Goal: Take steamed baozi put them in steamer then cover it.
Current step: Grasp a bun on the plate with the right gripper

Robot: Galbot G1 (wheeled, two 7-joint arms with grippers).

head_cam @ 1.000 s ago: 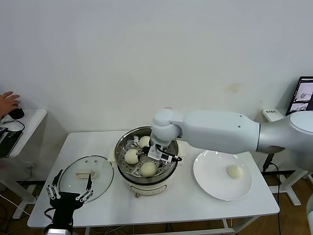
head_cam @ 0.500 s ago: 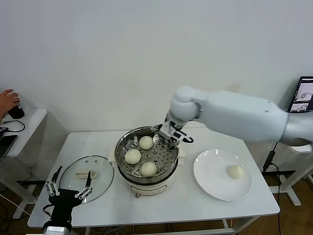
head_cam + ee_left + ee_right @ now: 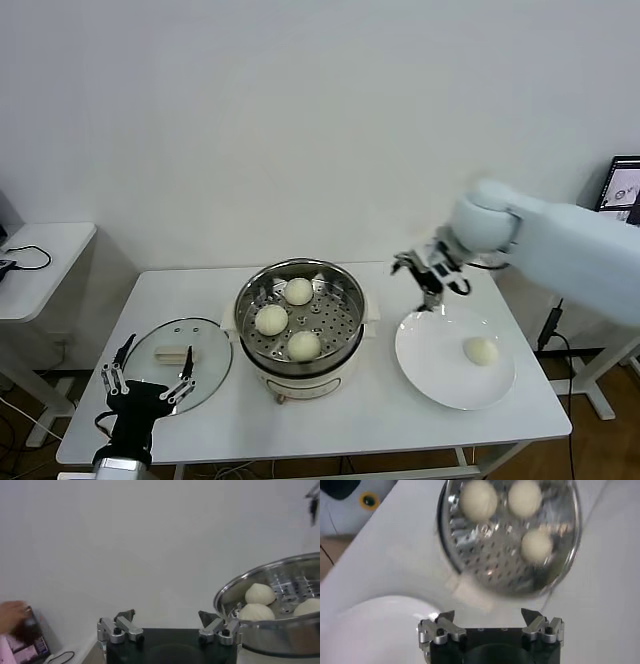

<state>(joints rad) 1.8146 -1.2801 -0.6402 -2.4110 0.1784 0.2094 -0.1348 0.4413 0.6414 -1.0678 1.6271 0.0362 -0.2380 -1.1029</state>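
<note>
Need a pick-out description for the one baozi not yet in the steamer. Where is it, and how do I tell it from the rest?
On the white table, right of the steel steamer, sits a flat white plate. The baozi lies alone on its right part, a small round cream-white bun. The three other buns all lie on the steamer's perforated tray.

The right arm (image 3: pixel 585 255) is cut off by the head view's right edge. The steamer (image 3: pixel 280 605) is cropped in the left wrist view. The plate (image 3: pixel 365 627) is blurred and cropped in the right wrist view.
</note>
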